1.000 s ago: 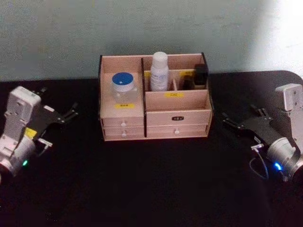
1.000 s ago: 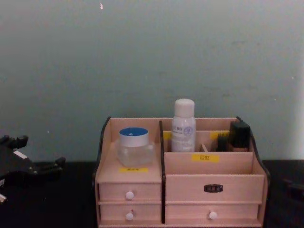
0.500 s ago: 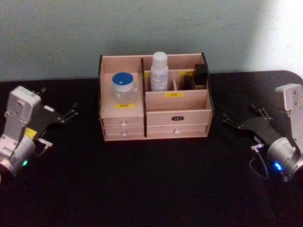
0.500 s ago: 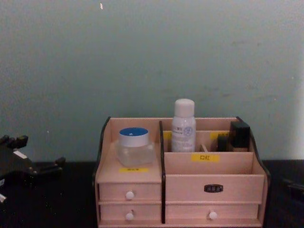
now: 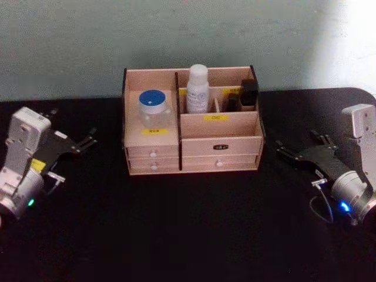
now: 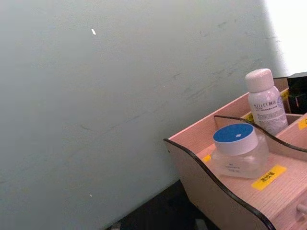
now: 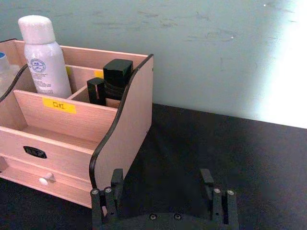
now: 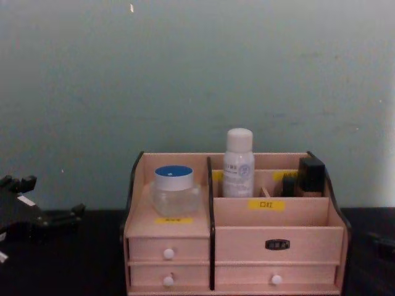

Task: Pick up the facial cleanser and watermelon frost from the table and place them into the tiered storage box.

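The tiered storage box (image 5: 191,147) on the black table (image 5: 188,229) before a green wall (image 5: 88,41) holds a blue-lidded jar (image 5: 152,108), white bottle (image 5: 197,88) and black items (image 5: 248,94), both the left gripper (image 5: 82,143) and right gripper (image 5: 296,148) spread empty either side

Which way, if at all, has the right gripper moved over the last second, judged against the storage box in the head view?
None. The right gripper has stayed still beside the tiered storage box, and stands open.

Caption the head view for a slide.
Both open grippers, left and right, flank the tiered storage box holding a jar and bottle.
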